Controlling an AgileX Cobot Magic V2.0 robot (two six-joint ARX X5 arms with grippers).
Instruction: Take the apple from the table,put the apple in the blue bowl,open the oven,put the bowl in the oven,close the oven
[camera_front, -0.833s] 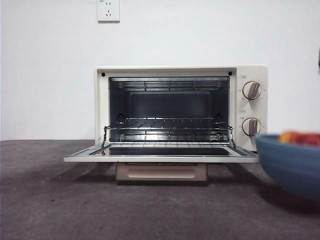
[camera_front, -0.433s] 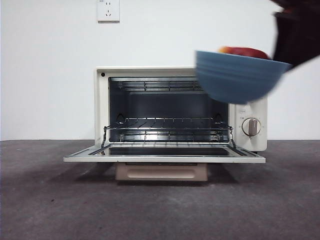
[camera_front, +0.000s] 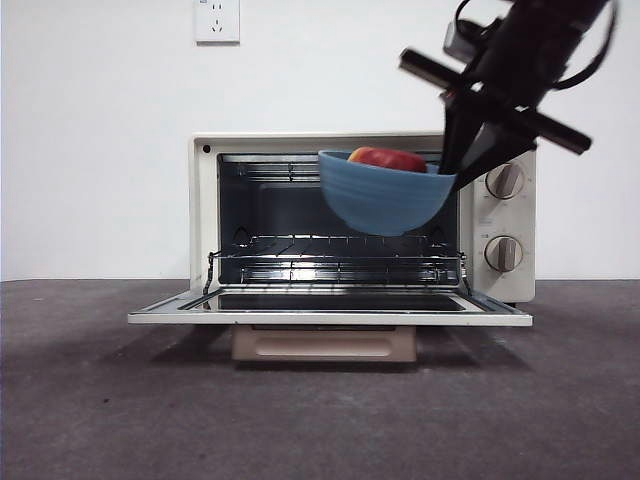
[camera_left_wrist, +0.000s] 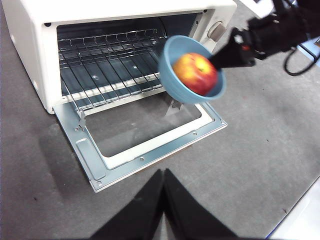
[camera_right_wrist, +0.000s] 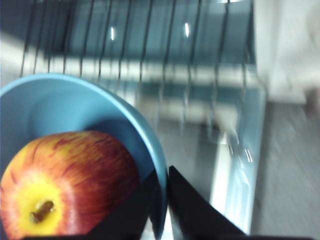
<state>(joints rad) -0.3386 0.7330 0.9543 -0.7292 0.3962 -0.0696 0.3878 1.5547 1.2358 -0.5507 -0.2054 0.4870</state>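
The blue bowl (camera_front: 385, 203) hangs in the air before the open oven (camera_front: 205, 210), just above its wire rack (camera_front: 340, 245). The mottled red apple (camera_front: 388, 158) lies inside it. My right gripper (camera_front: 450, 168) comes in from the upper right and is shut on the bowl's right rim. The right wrist view shows the rim (camera_right_wrist: 150, 145) pinched in my right gripper (camera_right_wrist: 161, 175), with the apple (camera_right_wrist: 70, 180) beside it. In the left wrist view the bowl (camera_left_wrist: 172, 85) and apple (camera_left_wrist: 195, 73) float over the lowered door (camera_left_wrist: 150, 150). My left gripper (camera_left_wrist: 162, 175) is shut and holds nothing, over the table in front of the door.
The oven door (camera_front: 330, 316) lies flat, sticking out toward the camera over the dark grey table (camera_front: 300, 420). Two knobs (camera_front: 503, 181) sit on the oven's right panel. A wall socket (camera_front: 217, 20) is high on the white wall behind.
The bowl with the apple rose from the table at the right, then moved left and down to the oven's mouth. The right arm has come into the front view.
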